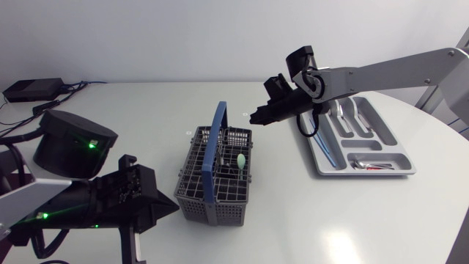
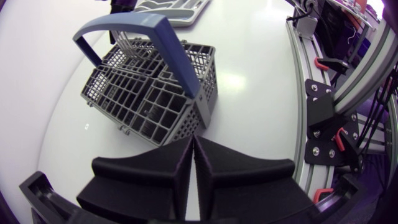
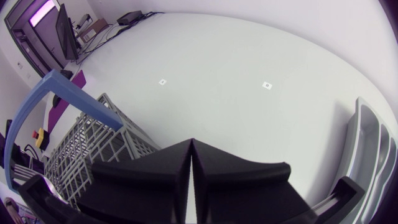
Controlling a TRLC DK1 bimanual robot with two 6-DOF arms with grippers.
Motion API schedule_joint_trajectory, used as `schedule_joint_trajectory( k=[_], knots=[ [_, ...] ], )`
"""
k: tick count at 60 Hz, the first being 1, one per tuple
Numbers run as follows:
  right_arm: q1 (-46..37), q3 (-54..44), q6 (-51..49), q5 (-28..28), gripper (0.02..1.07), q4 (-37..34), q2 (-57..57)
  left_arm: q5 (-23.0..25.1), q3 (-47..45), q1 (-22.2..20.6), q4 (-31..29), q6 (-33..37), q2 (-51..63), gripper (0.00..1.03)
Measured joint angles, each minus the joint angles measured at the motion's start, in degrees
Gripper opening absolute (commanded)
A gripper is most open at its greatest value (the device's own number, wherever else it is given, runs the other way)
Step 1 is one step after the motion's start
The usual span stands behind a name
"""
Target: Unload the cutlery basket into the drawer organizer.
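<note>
The grey cutlery basket (image 1: 212, 207) stands about mid-counter, its blue handle (image 1: 212, 147) arching upright from end to end; a green-handled utensil (image 1: 240, 159) stands in one of its compartments on the right side. The drawer organizer (image 1: 396, 139) lies well apart from it, toward the right edge of the white counter (image 1: 146, 110), with spoons (image 1: 346, 111) in its long slots and a few more pieces (image 1: 370, 164) in the cross compartment. The right hand (image 1: 260, 115) hovers between basket and organizer, near the basket's far end — fingers pressed together, holding nothing. The left hand (image 1: 167, 209) sits low by the basket's near left corner — likewise closed and empty, its tips pointing at the basket wall.
</note>
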Motion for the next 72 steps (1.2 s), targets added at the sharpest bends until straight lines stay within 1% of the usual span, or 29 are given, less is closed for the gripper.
schedule_joint_trajectory(
  k=[9, 18, 29, 42, 52, 72],
  knots=[
    [0.00, 0.63, 0.00, -0.90, 0.07, -1.14, 0.15, 0.00, -0.02, -2.16, -1.14, 0.70, 3.32, 0.05],
    [0.00, 1.27, 0.00, -2.29, 0.07, -1.73, 0.31, -0.02, -0.15, -1.51, 2.58, 1.22, 9.35, 0.05],
    [0.33, 1.40, -0.13, -4.90, 0.07, -4.20, 0.42, -0.07, -0.48, 2.05, 8.61, 2.47, 13.99, 0.05],
    [0.61, 1.38, -1.22, -7.61, 0.07, -5.66, 0.46, -0.02, -0.48, 5.92, 10.71, 4.37, 16.52, 0.05],
    [-0.02, 0.50, -1.97, -8.22, 0.07, -5.62, -0.02, -0.04, -0.48, 8.87, 12.57, 5.64, 17.81, 0.05],
    [-1.38, -8.83, -3.30, -7.93, 0.07, -5.62, -7.28, -0.70, 1.27, 13.33, 16.24, 7.06, 23.39, 0.05]
  ],
)
